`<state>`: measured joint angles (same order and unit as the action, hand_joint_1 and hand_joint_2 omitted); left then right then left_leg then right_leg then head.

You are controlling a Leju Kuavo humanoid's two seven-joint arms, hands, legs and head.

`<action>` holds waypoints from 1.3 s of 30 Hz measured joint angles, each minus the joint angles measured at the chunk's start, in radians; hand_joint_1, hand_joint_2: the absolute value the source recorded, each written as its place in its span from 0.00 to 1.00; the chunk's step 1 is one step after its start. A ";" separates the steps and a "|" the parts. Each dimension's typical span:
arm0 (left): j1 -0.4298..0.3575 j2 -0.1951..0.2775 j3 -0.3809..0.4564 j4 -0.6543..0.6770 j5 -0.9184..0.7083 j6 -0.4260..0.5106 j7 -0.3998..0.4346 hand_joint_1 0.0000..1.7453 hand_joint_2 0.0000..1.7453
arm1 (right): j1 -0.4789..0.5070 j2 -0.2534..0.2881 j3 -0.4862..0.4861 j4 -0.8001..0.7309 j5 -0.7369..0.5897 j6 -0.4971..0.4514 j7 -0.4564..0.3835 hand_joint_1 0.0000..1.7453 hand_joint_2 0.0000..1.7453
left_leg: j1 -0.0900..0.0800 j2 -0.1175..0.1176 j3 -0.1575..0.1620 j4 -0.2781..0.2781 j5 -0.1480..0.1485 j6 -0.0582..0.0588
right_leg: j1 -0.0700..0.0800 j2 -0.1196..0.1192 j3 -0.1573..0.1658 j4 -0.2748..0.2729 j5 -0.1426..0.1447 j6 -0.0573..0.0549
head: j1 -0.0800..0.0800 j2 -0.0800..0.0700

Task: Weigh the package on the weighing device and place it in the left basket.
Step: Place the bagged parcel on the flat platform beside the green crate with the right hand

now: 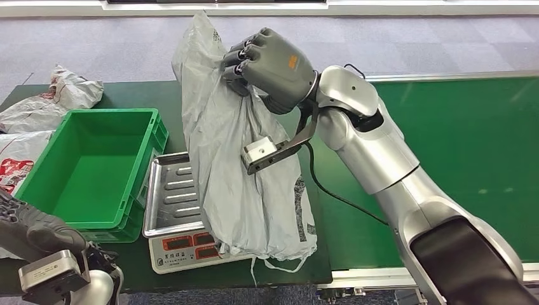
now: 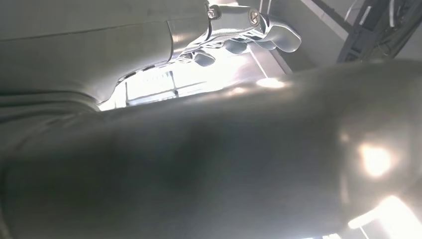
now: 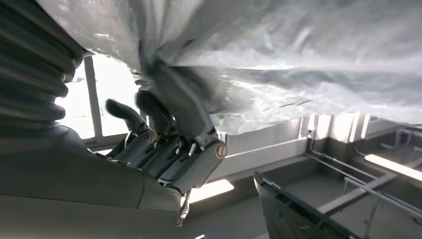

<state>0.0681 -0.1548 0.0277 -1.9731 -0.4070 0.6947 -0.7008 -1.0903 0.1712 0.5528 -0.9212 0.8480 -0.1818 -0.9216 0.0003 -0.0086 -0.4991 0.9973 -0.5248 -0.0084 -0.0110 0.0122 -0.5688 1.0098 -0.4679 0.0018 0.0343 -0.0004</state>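
Observation:
The package (image 1: 241, 165) is a crumpled grey plastic bag. My right hand (image 1: 270, 63) grips its upper part and holds it upright. Its lower end hangs over the right side of the weighing device (image 1: 175, 197), a steel-topped scale with red displays, and spills onto the table. In the right wrist view my dark fingers (image 3: 169, 99) dig into the grey bag (image 3: 298, 59). The green basket (image 1: 111, 113) stands just left of the scale with nothing in it. My left hand (image 1: 35, 230) sits low near the basket's front left corner, holding nothing.
Other bagged packages (image 1: 57, 95) lie on the dark green table behind and left of the basket. A green conveyor belt (image 1: 470, 146) runs along the right, under my right arm. The table's front edge is just below the scale.

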 joint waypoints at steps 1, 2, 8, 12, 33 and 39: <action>0.001 0.000 0.000 0.000 0.004 0.000 0.000 0.00 0.00 | -0.005 0.006 0.002 0.021 0.002 -0.003 0.000 0.00 1.00 | 0.000 0.000 0.000 0.000 0.000 0.000 | 0.000 0.000 0.000 0.000 0.000 0.000 | 0.000 0.000; 0.002 0.000 0.000 0.000 0.008 0.000 0.000 0.00 0.00 | -0.010 0.011 0.005 0.045 0.004 -0.005 0.000 0.00 1.00 | 0.000 0.000 0.000 0.000 0.000 0.000 | 0.000 0.000 0.000 0.000 0.000 0.000 | 0.000 0.000; 0.022 0.003 0.000 -0.011 0.009 0.000 0.000 0.00 0.00 | -0.029 0.032 0.016 0.180 0.012 -0.002 0.000 0.00 1.00 | 0.000 0.000 0.000 0.000 0.000 0.000 | 0.000 0.000 0.000 0.000 0.000 0.000 | 0.000 0.000; 0.031 0.005 0.000 -0.010 0.011 0.000 0.000 0.00 0.00 | -0.052 0.033 0.023 0.250 0.018 0.015 0.000 0.00 1.00 | 0.000 0.000 0.000 0.000 0.000 0.000 | 0.000 0.000 0.000 0.000 0.000 0.000 | 0.000 0.000; 0.016 0.035 -0.011 0.036 0.057 0.000 0.000 0.00 0.00 | -0.139 0.026 0.039 0.416 0.023 0.057 0.000 0.00 0.75 | 0.000 0.000 0.000 0.000 0.000 0.000 | 0.000 0.000 -0.001 0.000 0.000 0.000 | 0.000 0.000; 0.015 0.036 -0.016 0.042 0.064 0.000 0.000 0.00 0.00 | -0.151 0.025 0.043 0.429 0.006 -0.020 0.000 0.00 0.00 | 0.000 0.000 0.000 0.001 0.000 0.000 | 0.000 0.000 -0.001 0.000 0.000 0.000 | 0.000 0.000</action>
<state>0.0835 -0.1191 0.0120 -1.9307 -0.3434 0.6947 -0.7008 -1.2409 0.1958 0.5957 -0.4919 0.8543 -0.2019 -0.9216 0.0001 -0.0083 -0.4991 0.9978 -0.5246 -0.0088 -0.0109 0.0125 -0.5700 1.0098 -0.4676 0.0015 0.0343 -0.0004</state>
